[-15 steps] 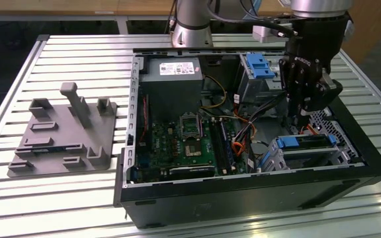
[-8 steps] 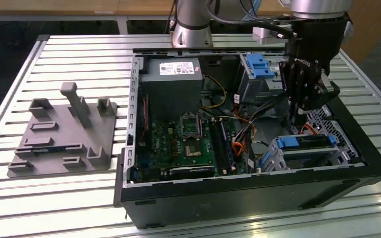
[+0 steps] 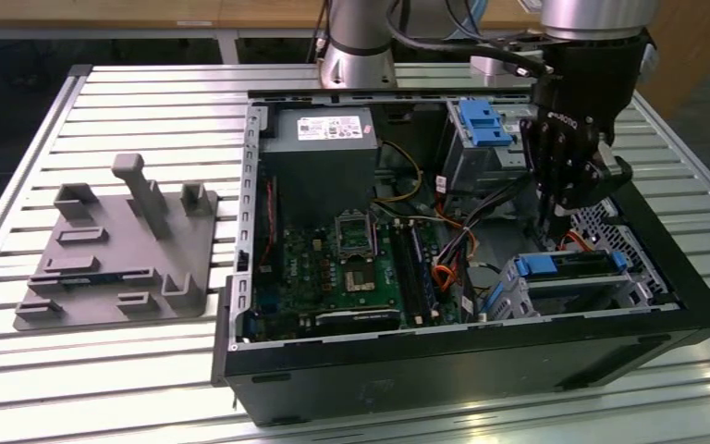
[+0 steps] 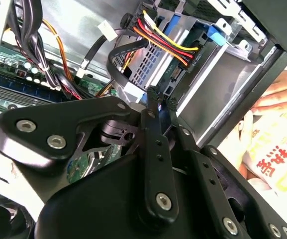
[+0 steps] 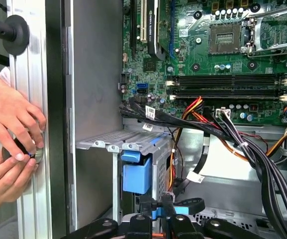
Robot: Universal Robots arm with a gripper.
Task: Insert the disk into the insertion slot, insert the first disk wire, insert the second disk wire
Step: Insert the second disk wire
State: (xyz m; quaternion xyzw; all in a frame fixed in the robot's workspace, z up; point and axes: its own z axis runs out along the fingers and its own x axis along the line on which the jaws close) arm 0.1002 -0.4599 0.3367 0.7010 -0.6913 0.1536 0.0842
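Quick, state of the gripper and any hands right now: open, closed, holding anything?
Gripper: closed on the end of a black wire, it seems.
Person's hands: pinching something small outside the case.

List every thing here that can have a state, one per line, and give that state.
computer case: lying flat, side open.
disk: seated in the insertion slot.
coloured wire: plug against the disk's rear, seemingly inserted.
gripper: apparently shut on the black wire, next to the slot.
memory slots: empty.
hands: outside the case, fingertips together.
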